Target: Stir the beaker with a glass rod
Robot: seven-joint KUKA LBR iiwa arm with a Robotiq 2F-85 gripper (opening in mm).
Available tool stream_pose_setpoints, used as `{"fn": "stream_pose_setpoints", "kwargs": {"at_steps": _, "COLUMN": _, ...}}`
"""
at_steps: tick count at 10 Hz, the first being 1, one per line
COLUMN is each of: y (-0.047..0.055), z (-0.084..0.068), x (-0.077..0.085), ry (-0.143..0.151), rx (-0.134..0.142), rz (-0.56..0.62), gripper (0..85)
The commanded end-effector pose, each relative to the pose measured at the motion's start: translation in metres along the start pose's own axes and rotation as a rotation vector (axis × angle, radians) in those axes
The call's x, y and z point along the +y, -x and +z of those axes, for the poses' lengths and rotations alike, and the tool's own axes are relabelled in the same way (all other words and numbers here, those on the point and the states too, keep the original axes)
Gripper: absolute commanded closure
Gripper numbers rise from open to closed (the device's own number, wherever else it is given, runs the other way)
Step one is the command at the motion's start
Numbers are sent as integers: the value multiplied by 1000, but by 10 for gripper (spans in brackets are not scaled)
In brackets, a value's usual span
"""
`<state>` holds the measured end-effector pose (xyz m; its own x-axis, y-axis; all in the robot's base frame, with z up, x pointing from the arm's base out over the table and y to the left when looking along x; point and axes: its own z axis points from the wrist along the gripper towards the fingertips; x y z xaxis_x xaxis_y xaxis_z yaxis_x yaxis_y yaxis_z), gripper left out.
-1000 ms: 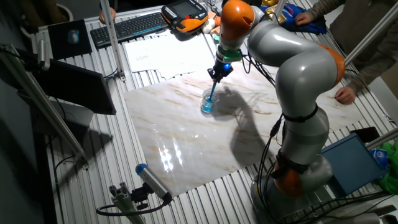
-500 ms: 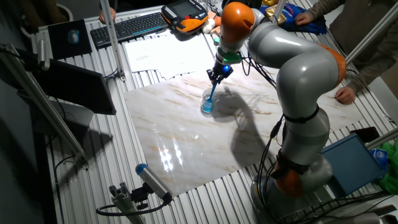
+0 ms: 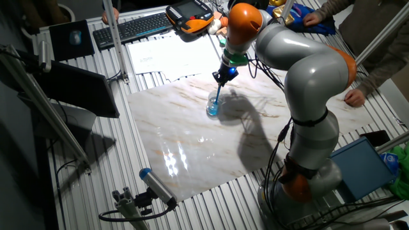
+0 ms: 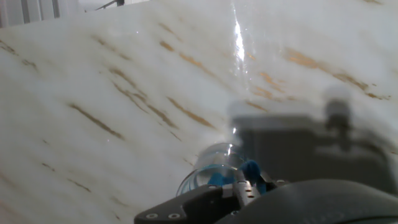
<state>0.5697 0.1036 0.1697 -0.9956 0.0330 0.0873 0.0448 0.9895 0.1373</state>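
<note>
Landmark: marble slab (image 3: pixel 192 137), white with tan veins, lying on the ribbed table (image 3: pixel 96 166).

Off the slab's near-left corner: grey cylinder with blue cap (image 3: pixel 155 184), lying on the table; beyond the slab's far-left edge: black keyboard (image 3: pixel 131 27) and white papers (image 3: pixel 169 56); beyond its far edge: orange-and-black pendant (image 3: pixel 190 16).

On the slab, toward its far edge, left of the middle: beaker (image 3: pixel 213 107), small, clear, upright, blue liquid at the bottom; seen again in the hand view (image 4: pixel 208 174), rim toward the camera.

Glass rod (image 3: pixel 217 97), thin, blue, slanting, lower end in the beaker.

Gripper (image 3: pixel 222 79), just above the beaker; fingers clenched on the rod's upper end.

Right of the slab: grey-and-orange arm (image 3: pixel 307 96); its shadow on the slab.
</note>
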Motion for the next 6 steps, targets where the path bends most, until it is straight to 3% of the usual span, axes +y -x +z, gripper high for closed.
{"fn": "stream_pose_setpoints", "kwargs": {"at_steps": 1, "y": 0, "z": 0, "x": 0, "ry": 1, "rx": -1, "rz": -1, "gripper": 680}}
{"fn": "stream_pose_setpoints", "kwargs": {"at_steps": 5, "y": 0, "z": 0, "x": 0, "ry": 1, "rx": -8, "rz": 15, "gripper": 680}}
{"fn": "stream_pose_setpoints", "kwargs": {"at_steps": 6, "y": 0, "z": 0, "x": 1, "ry": -1, "rx": -15, "rz": 20, "gripper": 510}}
